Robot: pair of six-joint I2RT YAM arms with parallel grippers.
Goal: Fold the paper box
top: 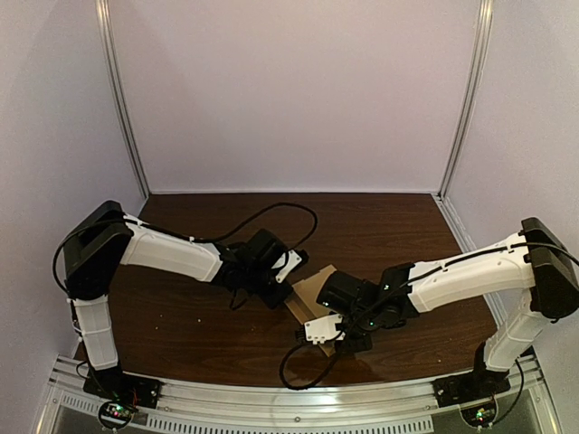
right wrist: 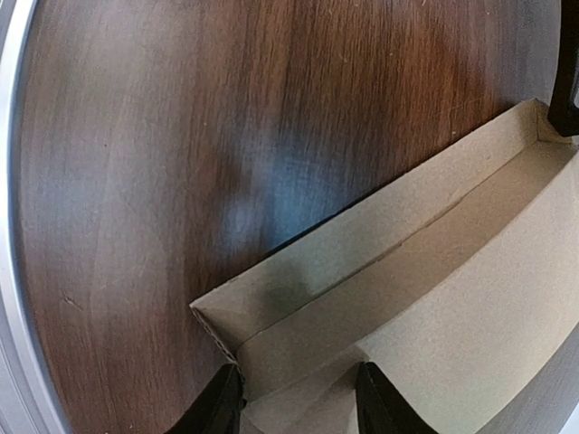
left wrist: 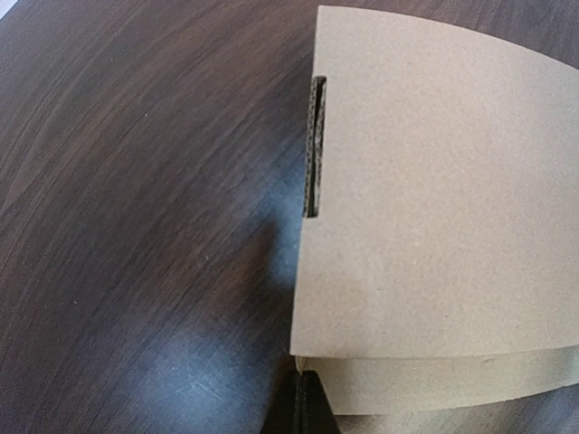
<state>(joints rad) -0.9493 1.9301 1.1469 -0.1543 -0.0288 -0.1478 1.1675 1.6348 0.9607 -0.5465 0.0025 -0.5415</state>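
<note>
The brown cardboard box [top: 312, 287] lies mid-table between both arms, mostly hidden by them from above. In the left wrist view its flat panel [left wrist: 434, 199] has a narrow slot [left wrist: 317, 149] at the left edge, with a second layer showing under the near edge. My left gripper [left wrist: 305, 402] [top: 286, 287] is shut, its fingertips pressed together against the near corner of that lower layer. In the right wrist view, a raised side wall [right wrist: 362, 249] of the box ends at a corner. My right gripper [right wrist: 298, 402] [top: 318, 312] is open, its fingers straddling that corner's folded flap.
Dark wooden table [top: 199, 316] lies all around the box. A metal rail [right wrist: 11, 271] runs along the near table edge, close to the right gripper. Black cables [top: 303, 366] loop beside both wrists. White walls enclose the back and sides.
</note>
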